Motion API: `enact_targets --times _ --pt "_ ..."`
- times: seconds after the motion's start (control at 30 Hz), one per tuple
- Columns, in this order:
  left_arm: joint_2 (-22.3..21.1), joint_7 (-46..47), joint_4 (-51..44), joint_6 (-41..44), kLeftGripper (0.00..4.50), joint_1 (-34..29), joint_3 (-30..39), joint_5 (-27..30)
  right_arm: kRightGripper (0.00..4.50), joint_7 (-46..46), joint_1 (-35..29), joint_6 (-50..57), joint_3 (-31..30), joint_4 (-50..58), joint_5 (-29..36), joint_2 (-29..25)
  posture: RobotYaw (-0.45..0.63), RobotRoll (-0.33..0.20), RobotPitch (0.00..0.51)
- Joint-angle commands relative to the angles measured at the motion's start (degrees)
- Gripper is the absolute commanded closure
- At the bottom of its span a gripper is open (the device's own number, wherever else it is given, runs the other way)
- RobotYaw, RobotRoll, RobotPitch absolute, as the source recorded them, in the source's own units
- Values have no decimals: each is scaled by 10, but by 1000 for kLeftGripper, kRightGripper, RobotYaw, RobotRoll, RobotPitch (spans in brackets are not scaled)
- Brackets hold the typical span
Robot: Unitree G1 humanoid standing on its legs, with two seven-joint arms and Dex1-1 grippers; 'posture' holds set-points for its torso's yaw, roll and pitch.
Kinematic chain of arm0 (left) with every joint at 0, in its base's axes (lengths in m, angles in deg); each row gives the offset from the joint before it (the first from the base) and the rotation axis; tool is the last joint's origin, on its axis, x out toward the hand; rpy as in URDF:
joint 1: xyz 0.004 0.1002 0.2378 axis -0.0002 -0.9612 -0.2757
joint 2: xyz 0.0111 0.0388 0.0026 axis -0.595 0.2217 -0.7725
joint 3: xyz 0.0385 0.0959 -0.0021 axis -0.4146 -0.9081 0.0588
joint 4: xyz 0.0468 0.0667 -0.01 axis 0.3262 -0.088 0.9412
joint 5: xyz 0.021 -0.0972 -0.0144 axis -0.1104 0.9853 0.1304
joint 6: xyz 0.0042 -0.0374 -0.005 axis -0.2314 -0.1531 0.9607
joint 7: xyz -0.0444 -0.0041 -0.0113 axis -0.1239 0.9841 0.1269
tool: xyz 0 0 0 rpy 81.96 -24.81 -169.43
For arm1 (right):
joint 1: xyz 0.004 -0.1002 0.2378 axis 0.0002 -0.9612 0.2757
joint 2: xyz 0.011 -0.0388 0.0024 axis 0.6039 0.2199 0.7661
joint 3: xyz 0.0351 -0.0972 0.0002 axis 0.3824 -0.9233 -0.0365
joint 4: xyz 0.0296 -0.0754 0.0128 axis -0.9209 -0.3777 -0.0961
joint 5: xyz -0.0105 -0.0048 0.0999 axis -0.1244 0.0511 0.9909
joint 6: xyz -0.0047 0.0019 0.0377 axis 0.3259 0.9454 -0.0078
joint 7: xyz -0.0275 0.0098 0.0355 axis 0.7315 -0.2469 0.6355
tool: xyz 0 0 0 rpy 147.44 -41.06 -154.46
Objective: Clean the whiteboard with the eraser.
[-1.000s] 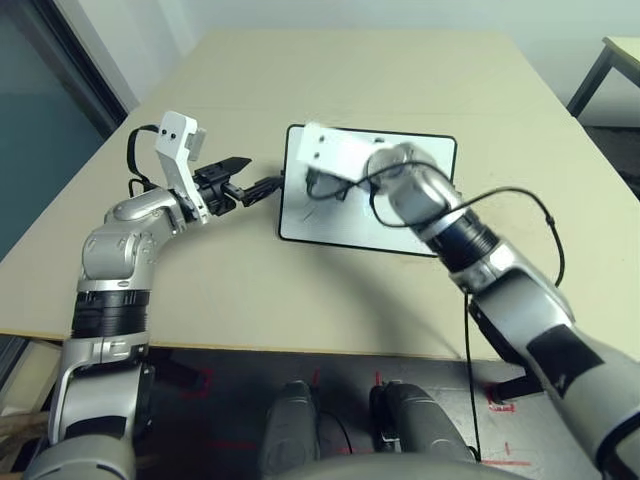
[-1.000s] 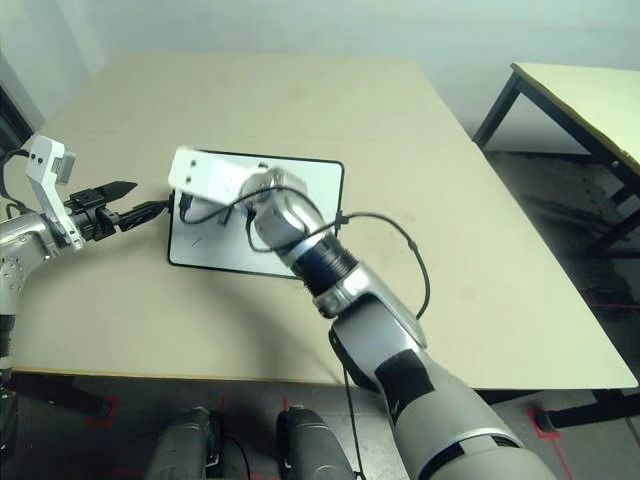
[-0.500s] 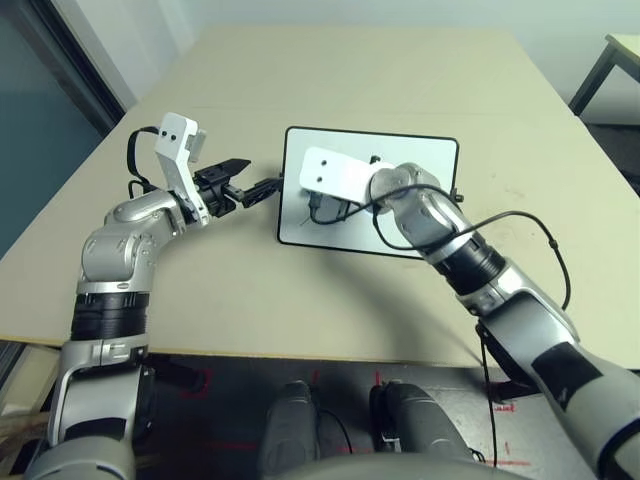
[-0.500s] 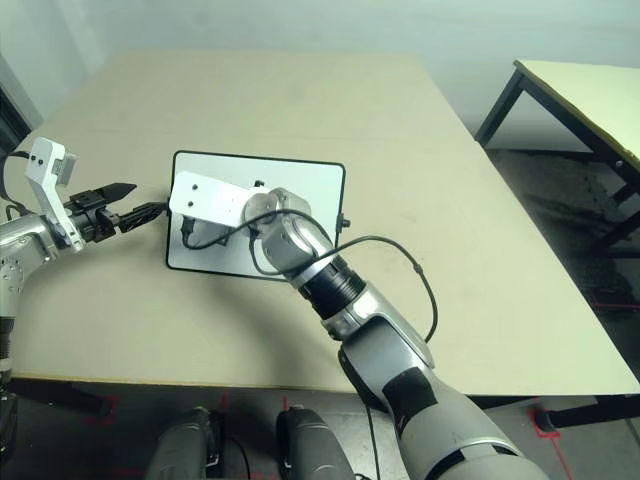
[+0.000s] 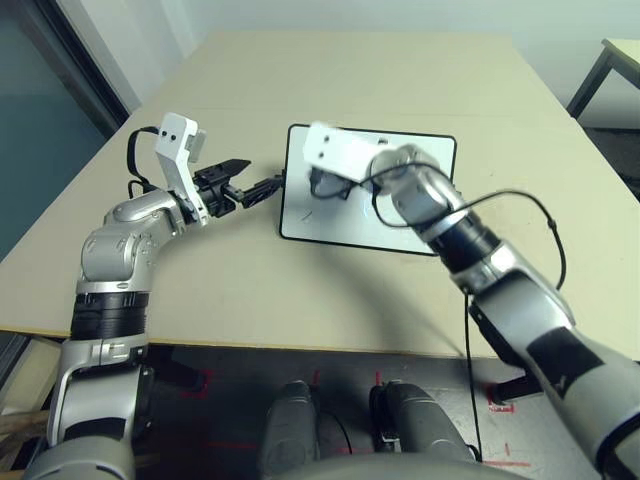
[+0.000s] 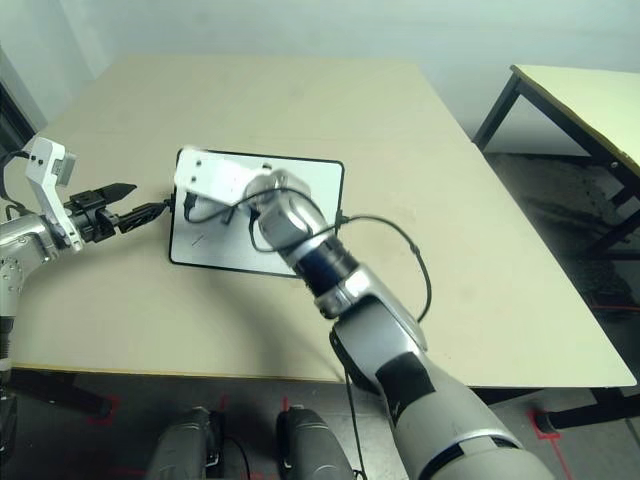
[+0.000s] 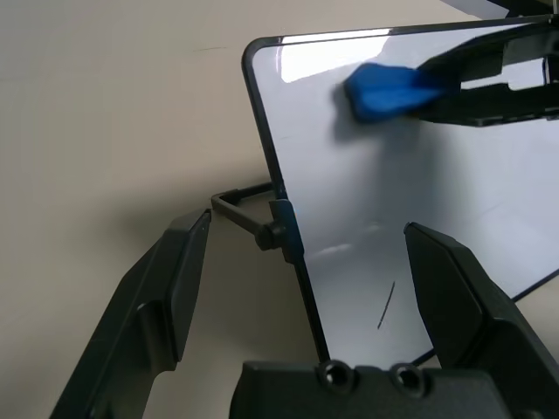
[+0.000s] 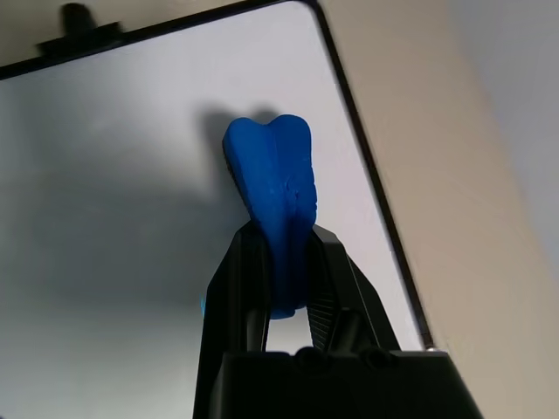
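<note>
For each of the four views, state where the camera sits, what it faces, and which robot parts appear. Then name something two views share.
Left eye: head, facing down at the whiteboard; both forearms.
Right eye: head, same table; both forearms.
Left wrist: faces the board's knobbed short edge; open left gripper.
Right wrist: faces the board; right gripper shut on the eraser.
Shared: both wrist views show the eraser on the board.

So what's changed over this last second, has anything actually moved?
The right gripper, shut on the blue eraser, swept toward the robot across the whiteboard half a second ago and has now gone back toward the far edge, near the far-left corner. The left gripper stayed open, straddling the board's left edge by its knob. The board itself hasn't visibly moved. A short dark stroke remains near the left edge.
</note>
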Motion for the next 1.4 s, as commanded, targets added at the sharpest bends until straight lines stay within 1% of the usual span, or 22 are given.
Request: enact_targets --times 0.03,0.2,0.33,0.4,0.43,0.53,0.63,0.73,0.8,0.9,1.0,1.07,1.27,1.33,1.4 --pt "-2 0 -10 6 0 -12 2 5 3919 -19 -34 6 -17 16 -3 -4 -3 0 105" --pt "-1 4 -15 9 0 -15 3 7 3919 -66 -98 51 -59 118 -14 -22 -2 0 105" --pt "2 6 -16 10 0 -14 2 7 3919 -80 -113 69 -70 149 -20 -29 -4 0 104" --pt "2 6 -15 9 0 -12 1 6 3919 -76 -105 67 -66 137 -20 -27 -4 0 103" --pt "3 6 -14 9 0 -12 1 6 3919 -66 -92 59 -57 114 -18 -24 -4 0 103" --pt "4 6 -13 8 0 -11 1 6 3919 -16 -26 13 -10 15 -5 -9 -4 0 102" --pt "5 7 -12 7 0 -11 0 6 3919 10 24 -28 15 -65 7 3 0 0 99" --pt "6 7 -13 7 0 -12 1 6 3919 17 38 -46 20 -98 7 10 3 0 98" --pt "5 7 -14 7 0 -14 3 7 3919 4 24 -39 10 -86 1 9 6 0 98" --pt "4 7 -17 7 0 -17 5 7 3920 -24 -11 -15 -12 -35 -7 1 6 0 98" --pt "4 8 -19 7 0 -20 6 8 3922 -74 -80 37 -55 78 -19 -19 3 0 98" --pt "6 9 -19 7 0 -20 5 8 3922 -93 -110 62 -73 131 -26 -30 1 0 99" --pt "4 9 -22 11 0 -21 3 10 3923 -109 -135 92 -96 169 -33 -47 -3 0 104" --pt "-5 4 -21 23 0 -25 0 11 3923 -114 -142 99 -105 174 -35 -53 -4 0 107" --pt "-26 -15 -21 45 0 -36 -13 11 3923 -118 -148 103 -111 176 -36 -56 -5 0 109"
